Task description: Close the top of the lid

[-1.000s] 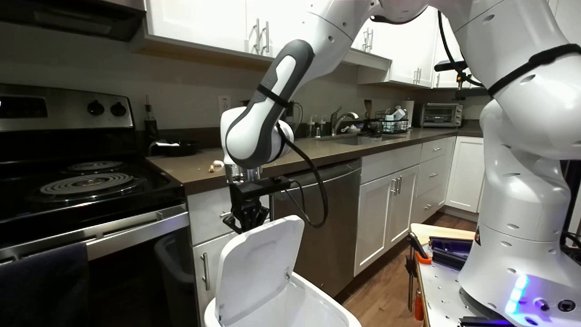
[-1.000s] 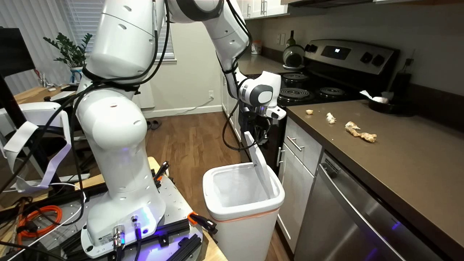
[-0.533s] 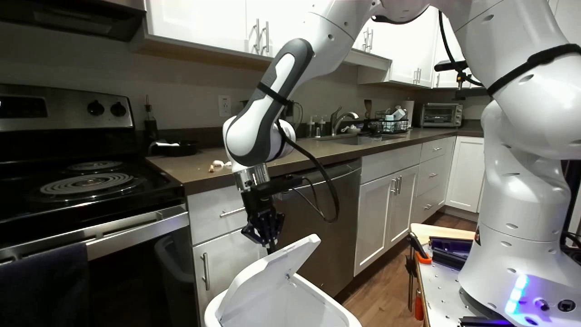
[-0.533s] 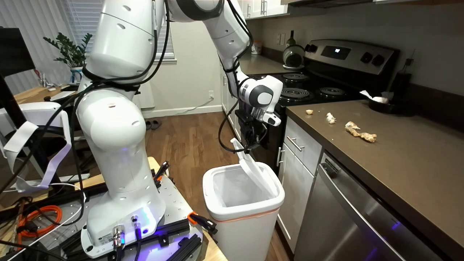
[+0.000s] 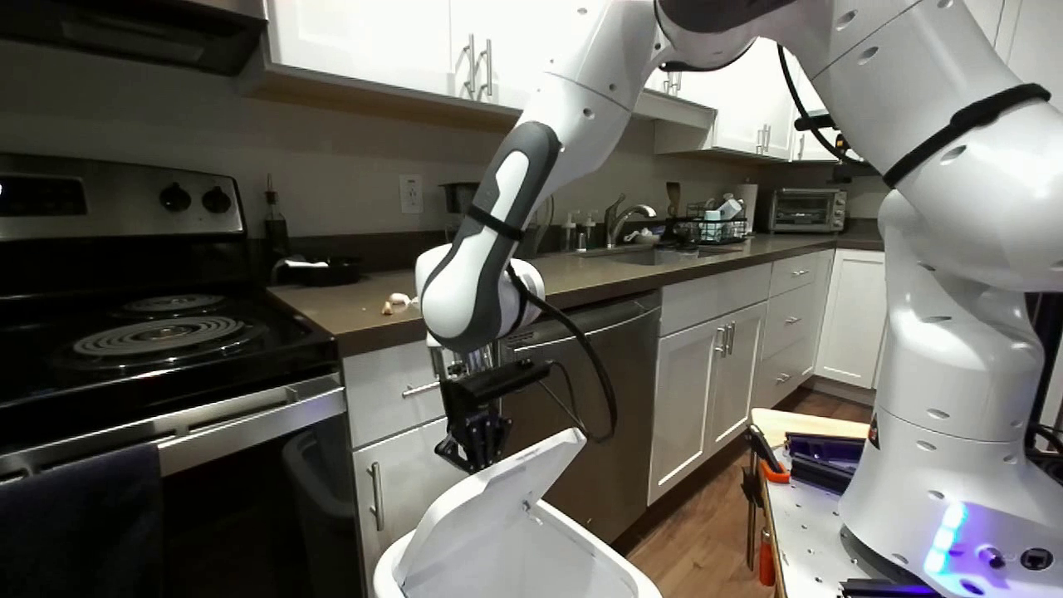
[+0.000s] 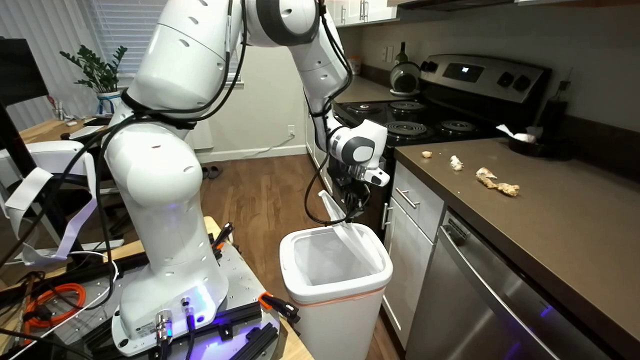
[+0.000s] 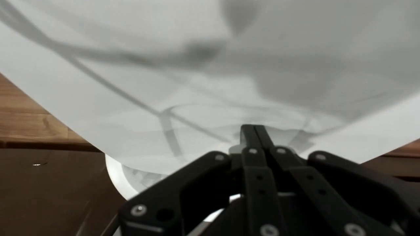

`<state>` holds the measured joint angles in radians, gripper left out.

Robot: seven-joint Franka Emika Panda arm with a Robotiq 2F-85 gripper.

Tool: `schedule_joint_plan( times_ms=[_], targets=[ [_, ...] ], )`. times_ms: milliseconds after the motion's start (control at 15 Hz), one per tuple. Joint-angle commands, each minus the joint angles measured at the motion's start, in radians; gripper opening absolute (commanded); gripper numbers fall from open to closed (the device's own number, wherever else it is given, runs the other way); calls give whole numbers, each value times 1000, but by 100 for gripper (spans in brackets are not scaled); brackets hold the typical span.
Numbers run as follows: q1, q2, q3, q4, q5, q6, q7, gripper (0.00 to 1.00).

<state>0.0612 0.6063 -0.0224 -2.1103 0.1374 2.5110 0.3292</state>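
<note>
The white lid [image 5: 497,507] stands partly raised on the white bin [image 6: 335,320]. It tilts over the bin's opening in both exterior views and also shows there [image 6: 352,240]. My black gripper [image 5: 475,453] is behind the lid, on its outer side, with its fingertips hidden by the lid. In an exterior view the gripper [image 6: 354,202] is close above the lid's outer side. In the wrist view the lid's outer face [image 7: 131,131] fills most of the picture. The gripper's fingers [image 7: 254,127] are shut together with nothing between them. I cannot tell whether the tips touch the lid.
A cabinet [image 6: 410,235] and a dishwasher [image 6: 480,300] stand beside the bin, under the countertop [image 6: 550,220]. The black stove [image 5: 166,357] is near the gripper. The robot's table [image 6: 240,280] is on the bin's other side.
The lid has tipped further over the bin opening since one second ago, and has stayed there over the last half second. The gripper first swung with it, then tilted back and dropped lower behind it.
</note>
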Motion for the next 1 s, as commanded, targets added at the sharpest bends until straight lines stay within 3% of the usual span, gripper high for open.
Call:
schedule_joint_plan(
  times_ms=[0, 200, 533, 933],
  targets=[
    [1, 76, 3, 4, 33, 84, 10, 5],
    [-77, 52, 88, -59, 128, 40, -84, 5],
    [-108, 69, 119, -96, 180, 6, -116, 4],
    [-84, 189, 86, -74, 197, 52, -80, 5]
  ],
)
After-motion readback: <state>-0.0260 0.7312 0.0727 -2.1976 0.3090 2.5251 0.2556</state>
